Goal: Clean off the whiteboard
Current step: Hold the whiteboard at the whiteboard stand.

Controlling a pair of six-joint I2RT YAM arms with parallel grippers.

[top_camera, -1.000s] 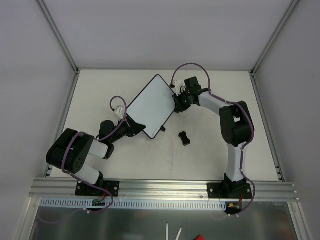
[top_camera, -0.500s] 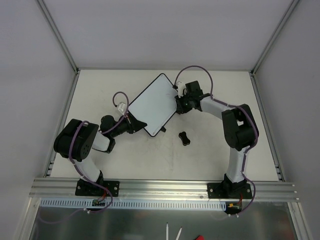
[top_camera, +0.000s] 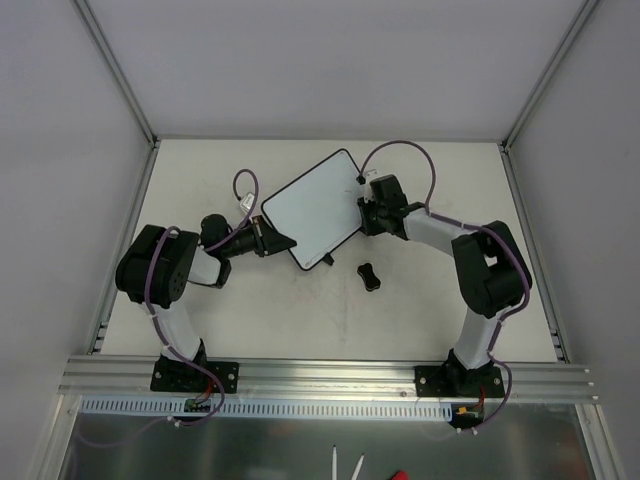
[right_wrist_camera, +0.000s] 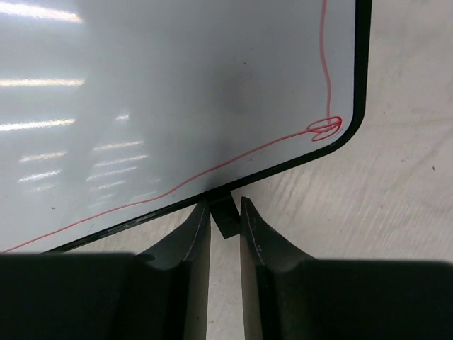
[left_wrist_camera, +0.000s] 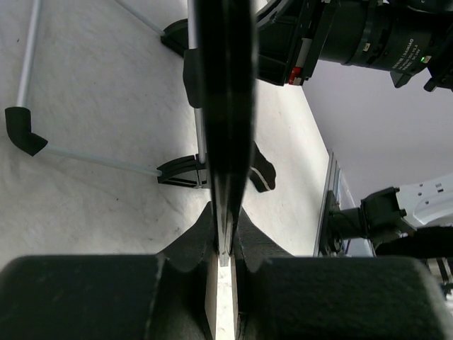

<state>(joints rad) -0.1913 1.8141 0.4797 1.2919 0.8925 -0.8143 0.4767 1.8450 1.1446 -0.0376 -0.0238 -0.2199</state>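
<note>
A: Where's the whiteboard [top_camera: 312,208]?
B: Back half of the desk [top_camera: 300,320], roughly centred and turned diagonal. One corner points far-right, the opposite one near-left. Both arms are on it.
A: Left end effector [left_wrist_camera: 225,221]?
B: Narrow, clamped on the board's near-left end. The wrist cam sees the board edge-on, with the rim sandwiched between both fingers [left_wrist_camera: 190,244] and no gap visible.
A: Right end effector [right_wrist_camera: 225,212]?
B: Also narrow. The tips sit either side of a small black foot [right_wrist_camera: 227,218] sticking out from the rim on the board's right edge, pinching it.
A: Surface?
B: Mostly white, with glare streaks. A thin red line [right_wrist_camera: 324,127] runs just inside the rim, makes a small loop by the rounded corner, then continues along the adjacent edge.
A: Eraser?
B: The black bone-shaped eraser [top_camera: 370,276] is lying on the desk, on the near side of the board's right corner. It's close to the board but not touching it, and neither end effector is on it.
A: Board flat on the desk or lifted?
B: Lifted, at least at the left end.
</note>
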